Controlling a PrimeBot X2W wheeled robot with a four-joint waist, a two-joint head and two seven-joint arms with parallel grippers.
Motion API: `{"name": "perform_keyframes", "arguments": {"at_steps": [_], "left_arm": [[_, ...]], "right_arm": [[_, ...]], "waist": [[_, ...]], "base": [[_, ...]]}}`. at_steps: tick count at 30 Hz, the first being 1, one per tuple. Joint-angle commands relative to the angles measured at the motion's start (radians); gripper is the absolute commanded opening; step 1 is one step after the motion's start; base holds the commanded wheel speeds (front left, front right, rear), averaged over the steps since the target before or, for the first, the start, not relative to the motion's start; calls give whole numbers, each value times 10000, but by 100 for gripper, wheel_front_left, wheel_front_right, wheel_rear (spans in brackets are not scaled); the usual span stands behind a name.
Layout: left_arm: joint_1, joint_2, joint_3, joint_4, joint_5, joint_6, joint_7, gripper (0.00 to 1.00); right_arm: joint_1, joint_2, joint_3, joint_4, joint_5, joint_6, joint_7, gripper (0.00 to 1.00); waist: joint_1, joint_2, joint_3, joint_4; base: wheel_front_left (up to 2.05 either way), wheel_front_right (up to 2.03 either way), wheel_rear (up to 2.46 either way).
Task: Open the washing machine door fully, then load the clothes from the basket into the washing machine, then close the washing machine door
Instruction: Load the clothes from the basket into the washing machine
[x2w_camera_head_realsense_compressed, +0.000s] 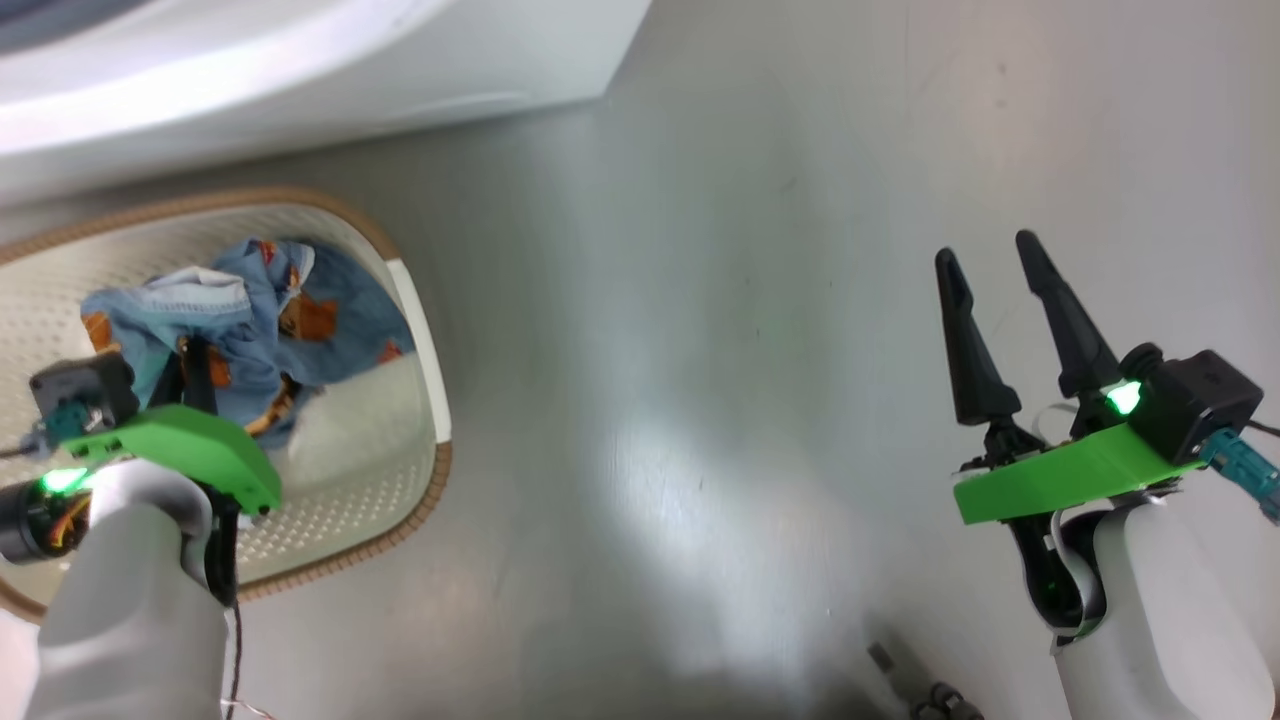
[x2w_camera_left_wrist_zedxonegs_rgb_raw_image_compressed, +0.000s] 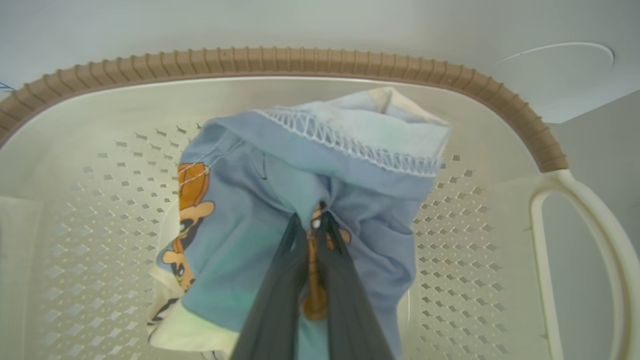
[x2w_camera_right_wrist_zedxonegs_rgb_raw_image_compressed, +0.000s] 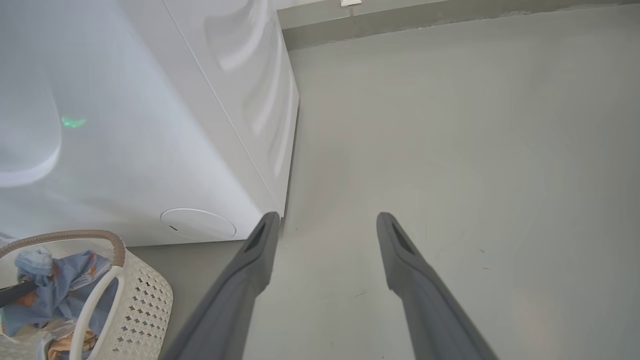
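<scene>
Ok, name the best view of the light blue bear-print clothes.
Left wrist view: light blue bear-print clothes close up, pinched by the left gripper in the cream perforated basket. Head view: smaller, partly behind the arm. Right wrist view: a small corner glimpse.

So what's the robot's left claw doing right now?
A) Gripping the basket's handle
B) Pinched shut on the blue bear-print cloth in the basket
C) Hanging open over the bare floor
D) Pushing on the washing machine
B: in the left wrist view the left gripper is closed tight on a fold of the clothes, down inside the basket.
</scene>
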Motion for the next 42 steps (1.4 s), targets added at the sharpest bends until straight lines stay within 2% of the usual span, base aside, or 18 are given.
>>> {"name": "perform_keyframes", "arguments": {"at_steps": [1, 11, 29, 42], "left_arm": [[818, 286, 290, -688, -41, -70, -119, 0], [3013, -52, 344, -3487, 329, 61, -122, 0], [5869, -563, 914, -7797, 800, 172, -123, 0], [7682, -872, 1270, -10318, 929, 370, -124, 0]], "right_arm": [[475, -28, 237, -110, 21, 63, -48, 100], [633, -2, 320, 236, 115, 63, -48, 100], [1203, -31, 485, 606, 72, 63, -48, 100], [1837, -78, 383, 608, -114, 63, -48, 100]], "waist": [[0, -1, -737, 125], [0, -1, -2273, 106], [0, -1, -4450, 181], [0, -1, -5912, 418]], "base": [[0, 0, 0], [0, 0, 0], [0, 0, 0], [0, 0, 0]]}}
